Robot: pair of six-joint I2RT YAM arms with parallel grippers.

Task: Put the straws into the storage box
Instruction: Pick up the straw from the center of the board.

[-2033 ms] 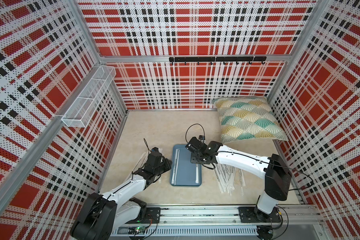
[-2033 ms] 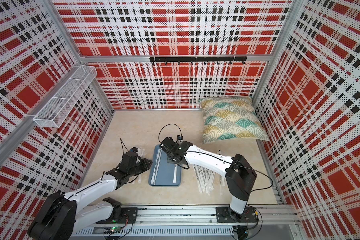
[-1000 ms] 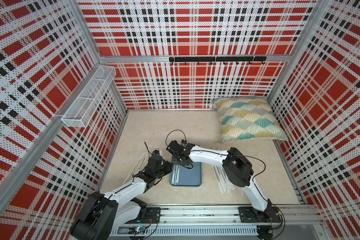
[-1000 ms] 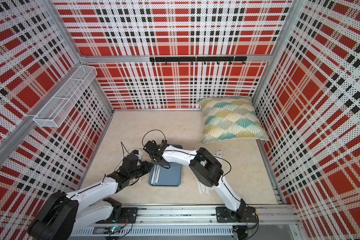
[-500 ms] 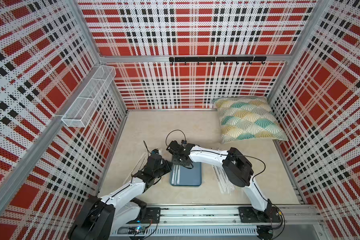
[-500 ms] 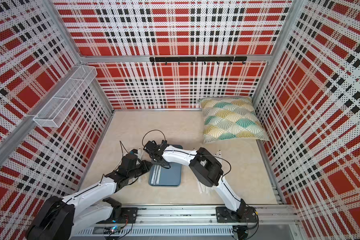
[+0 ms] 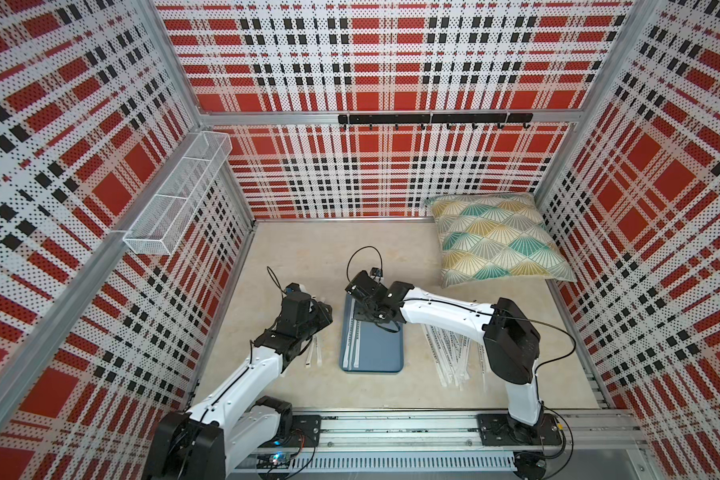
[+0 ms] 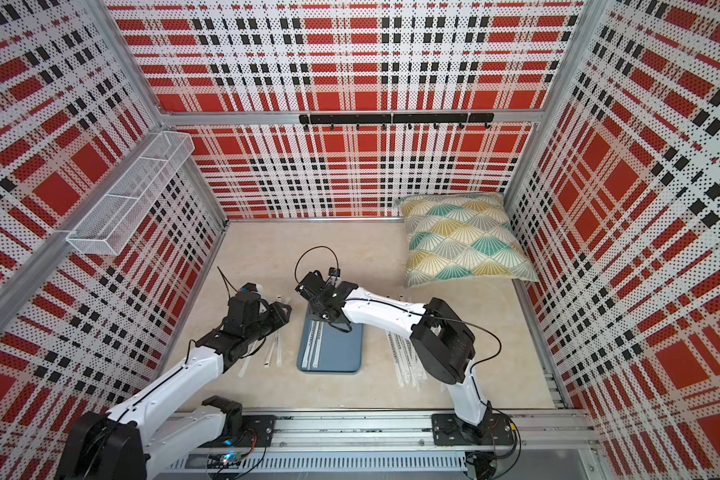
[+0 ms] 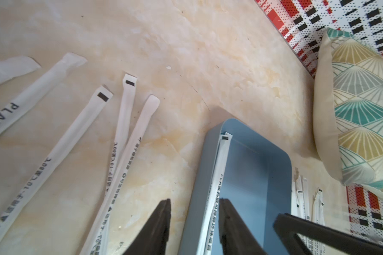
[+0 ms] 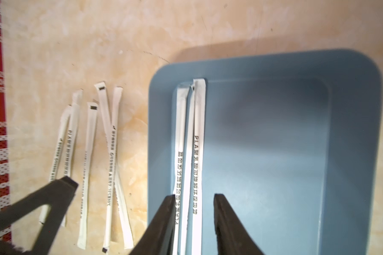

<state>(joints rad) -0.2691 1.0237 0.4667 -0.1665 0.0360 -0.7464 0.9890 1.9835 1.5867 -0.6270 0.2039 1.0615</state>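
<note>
Three of the paper-wrapped straws [image 10: 198, 123] counted inside the storage box [image 7: 381, 353], packed against its left wall, lengthwise near to far. Leaves two loose lots on the table [image 7: 308, 249]: a small fan [image 7: 309, 353] just left of the box, a larger pile [image 7: 449, 357] to its right, both roughly parallel to the box's long side. As for the left gripper [image 9: 196, 200]: hangs over the strip between fan and box's left rim, jaws parted and holding nothing, pointing far and slightly right, forearm reaching in from the near left. As for the right gripper [image 10: 194, 196]: sits above the stowed straws, jaws apart and likewise empty, forearm stretched leftward across the larger pile. Judged from this layout, favours the left arm for the fan, immediately left of its jaws, with a pinch across a straw's width; favours the right arm for the pile, right of and nearer than its jaws.
</note>
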